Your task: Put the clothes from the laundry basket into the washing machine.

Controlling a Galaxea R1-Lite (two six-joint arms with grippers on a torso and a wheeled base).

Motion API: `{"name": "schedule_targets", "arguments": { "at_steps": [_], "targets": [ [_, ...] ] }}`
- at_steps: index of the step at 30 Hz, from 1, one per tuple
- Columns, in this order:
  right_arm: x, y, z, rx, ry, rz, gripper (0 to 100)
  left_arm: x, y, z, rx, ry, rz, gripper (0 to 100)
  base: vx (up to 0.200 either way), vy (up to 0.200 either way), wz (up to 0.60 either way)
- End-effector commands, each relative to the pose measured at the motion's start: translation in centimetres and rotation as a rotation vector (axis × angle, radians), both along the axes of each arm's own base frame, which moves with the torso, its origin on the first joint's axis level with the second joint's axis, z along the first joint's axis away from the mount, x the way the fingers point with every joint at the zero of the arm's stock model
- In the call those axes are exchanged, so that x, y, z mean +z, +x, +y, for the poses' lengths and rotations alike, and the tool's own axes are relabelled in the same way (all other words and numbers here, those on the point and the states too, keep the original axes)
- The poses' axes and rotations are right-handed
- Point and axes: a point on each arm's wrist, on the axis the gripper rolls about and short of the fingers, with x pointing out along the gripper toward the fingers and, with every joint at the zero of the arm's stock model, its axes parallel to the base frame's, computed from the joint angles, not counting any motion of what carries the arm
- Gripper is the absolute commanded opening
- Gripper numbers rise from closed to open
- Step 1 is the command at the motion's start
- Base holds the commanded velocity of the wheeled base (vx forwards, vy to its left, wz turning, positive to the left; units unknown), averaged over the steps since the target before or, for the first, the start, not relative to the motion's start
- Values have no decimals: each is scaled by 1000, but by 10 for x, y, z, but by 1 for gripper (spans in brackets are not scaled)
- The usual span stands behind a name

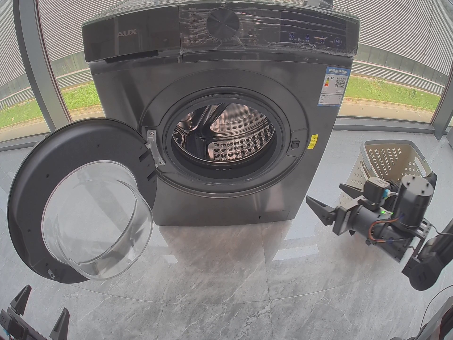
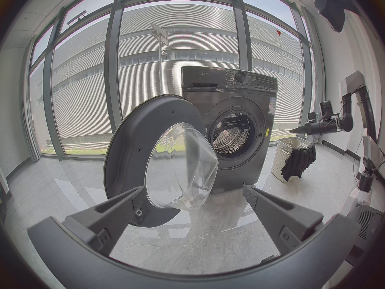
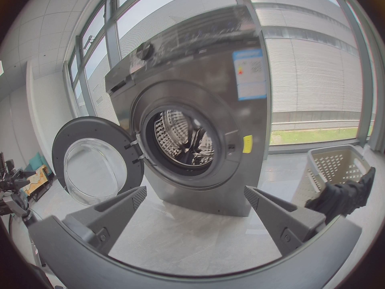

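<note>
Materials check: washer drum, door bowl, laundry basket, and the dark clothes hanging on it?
Drum: bare metal, likely stainless steel; shiny, embossed, perforated.
Door bowl: clear and glossy, glass or plastic, cannot tell which; the floor shows through it.
Laundry basket: matte beige moulded plastic, judging by its regular hole grid.
Clothes: soft black fabric, hanging limp over the basket's rim.

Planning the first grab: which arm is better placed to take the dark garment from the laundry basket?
Right. The right gripper hangs open beside the laundry basket, where the dark garment drapes over its rim; the left gripper sits low by the open washer door.
</note>
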Motion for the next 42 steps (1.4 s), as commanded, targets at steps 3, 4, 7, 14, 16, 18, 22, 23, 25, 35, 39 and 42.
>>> {"name": "schedule_targets", "arguments": {
  "at_steps": [3, 4, 7, 14, 16, 18, 22, 23, 25, 35, 39, 42],
  "targets": [
    [28, -59, -48, -87, 47, -111, 100, -5, 0, 0, 0, 3, 0, 100, 0, 0, 0],
    [29, -64, -53, -102, 51, -118, 100, -5, 0, 0, 0, 4, 0, 100, 0, 0, 0],
    [33, -80, -69, -151, 65, -154, 100, -5, 0, 0, 2, 3, 0, 100, 0, 0, 0],
    [36, -111, -90, -221, 74, -223, 100, -5, 0, 0, 0, 0, 0, 100, 0, 0, 0],
    [35, -120, -92, -223, 76, -224, 100, -5, 0, 0, -1, -3, 0, 100, 0, 0, 0],
    [34, -122, -93, -224, 73, -217, 100, -5, 0, 0, -1, -3, 0, 100, 0, 0, 0],
    [38, -141, -100, -252, 82, -243, 100, -5, 0, 0, -2, -5, 0, 100, 0, 0, 0],
    [38, -148, -102, -261, 83, -249, 100, -5, 0, 0, -2, -5, 0, 100, 0, 0, 0],
    [33, -162, -106, -265, 70, -227, 100, -5, 0, 0, -2, -3, 0, 100, 0, 0, 0],
    [1, -224, -120, -318, 34, -200, 100, -5, 0, 0, -2, -5, 0, 100, 0, 0, 0],
    [-8, -234, -121, -337, 30, -199, 100, -5, 0, 0, -2, -5, 0, 100, 0, 0, 0],
    [-21, -243, -122, -345, 22, -173, 100, -5, 0, 0, -4, -5, 0, 100, 0, 0, 0]
  ]
}}
